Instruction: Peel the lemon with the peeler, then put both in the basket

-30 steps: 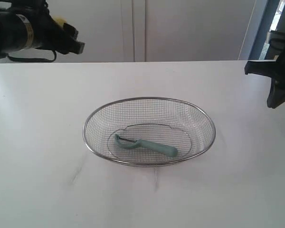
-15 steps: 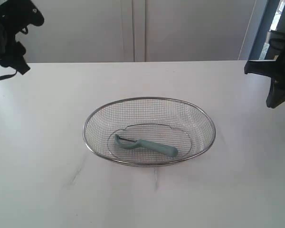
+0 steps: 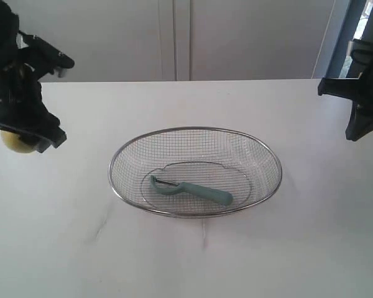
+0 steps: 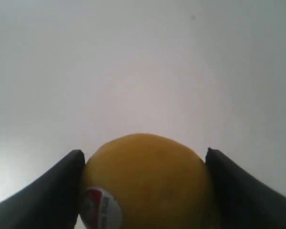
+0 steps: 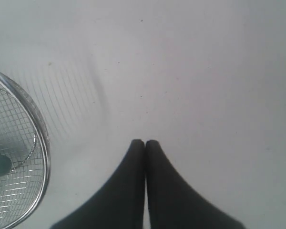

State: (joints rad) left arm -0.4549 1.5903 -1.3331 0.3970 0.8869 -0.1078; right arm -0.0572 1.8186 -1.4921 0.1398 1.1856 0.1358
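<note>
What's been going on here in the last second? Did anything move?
The left gripper, closed on the lemon, swung from the top left corner of the exterior view to a lower spot, left of the basket. Nothing was picked up or let go. The basket, the peeler lying inside it and the shut right gripper stayed put.

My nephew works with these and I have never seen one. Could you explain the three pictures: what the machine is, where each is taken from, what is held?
It is a robot with two arms, each ending in a two-finger gripper. One picture views the whole white table from outside; the other two come from cameras on the wrists. On the table stands a wire basket with a teal peeler lying in it. The left gripper clamps a yellow lemon; the right gripper is shut and empty.
</note>
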